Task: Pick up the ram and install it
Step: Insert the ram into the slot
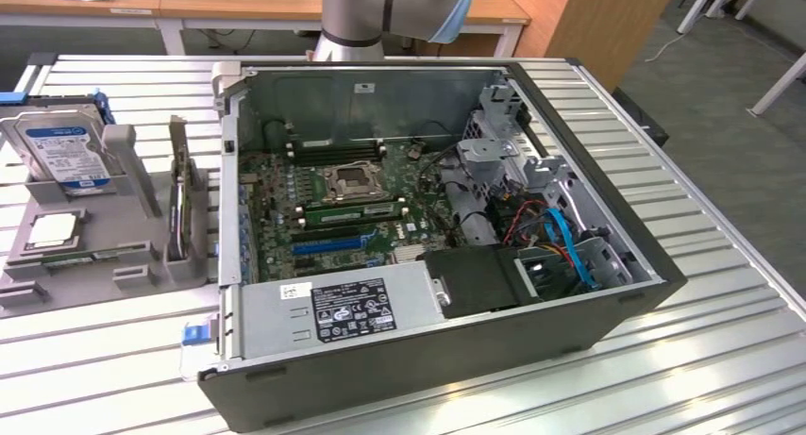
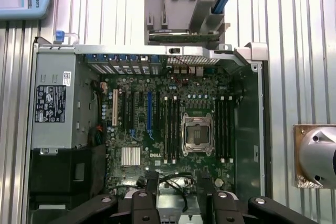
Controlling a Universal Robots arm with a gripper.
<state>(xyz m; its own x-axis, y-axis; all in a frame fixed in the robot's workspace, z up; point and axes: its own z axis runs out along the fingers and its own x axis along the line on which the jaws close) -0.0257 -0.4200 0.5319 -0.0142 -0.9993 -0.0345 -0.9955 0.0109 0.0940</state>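
Observation:
The ram (image 1: 96,257) is a thin green stick standing on its long edge at the front of the grey parts holder (image 1: 132,275), at the exterior view's left, beside the open PC case (image 1: 416,359). In the wrist view my gripper (image 2: 178,199) hangs high over the case's motherboard (image 2: 173,129), far from the holder (image 2: 202,11). Its two dark fingers (image 2: 152,190) stand open with nothing between them. Long memory slots (image 1: 346,209) run along both sides of the CPU socket (image 1: 349,180).
The holder also carries a hard drive (image 1: 66,152), a square silver CPU chip (image 1: 52,229) and an upright expansion card (image 1: 180,204). Inside the case are a power supply (image 1: 334,308), a drive cage (image 1: 492,171) and loose blue and red cables (image 1: 567,246). The arm's base (image 1: 365,20) stands behind the case.

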